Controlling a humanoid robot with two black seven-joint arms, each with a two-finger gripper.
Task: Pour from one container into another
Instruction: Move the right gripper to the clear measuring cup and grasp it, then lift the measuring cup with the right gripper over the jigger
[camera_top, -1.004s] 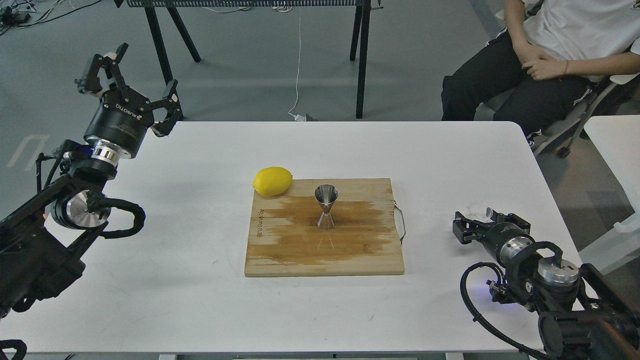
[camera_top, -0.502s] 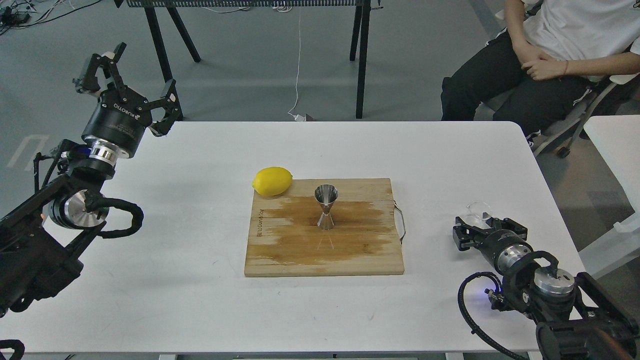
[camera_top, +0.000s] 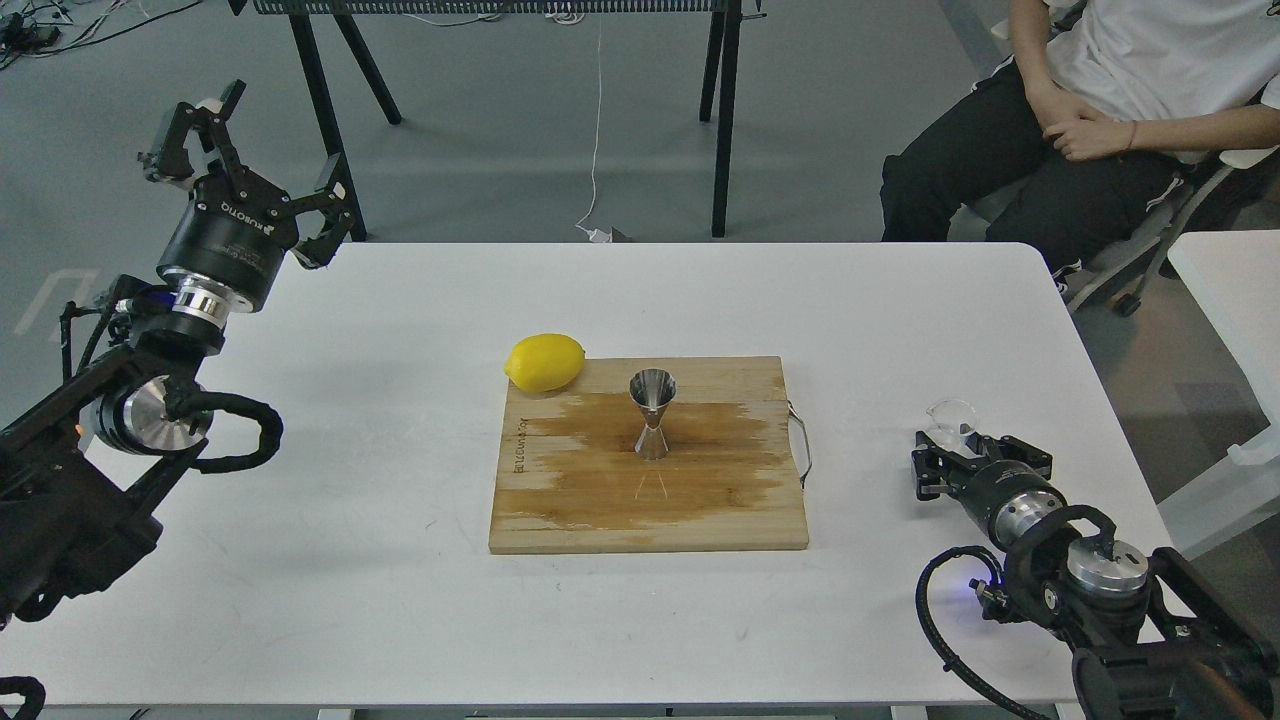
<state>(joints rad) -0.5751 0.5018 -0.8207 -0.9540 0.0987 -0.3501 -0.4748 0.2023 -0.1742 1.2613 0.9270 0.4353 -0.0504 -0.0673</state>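
The clear glass cup (camera_top: 951, 417) stands on the white table (camera_top: 400, 560) near its right edge. My right gripper (camera_top: 973, 455) lies low just in front of the cup, its fingers closing on the cup between them. The shiny steel jigger (camera_top: 652, 415) stands upright in the middle of the wooden cutting board (camera_top: 560, 510), which has a wet dark stain. My left gripper (camera_top: 250, 165) hangs open above the table's far left corner, far from both containers.
A yellow lemon (camera_top: 545, 362) lies at the board's far left corner, touching it. The board has a metal handle (camera_top: 803, 445) on its right side. A seated person (camera_top: 1080, 110) is beyond the table's far right corner. A second white table (camera_top: 1235, 300) stands to the right.
My right gripper has stayed in place, its fingers closing on the glass cup. My left arm has drifted a little to the left. Jigger, board and lemon have not moved.
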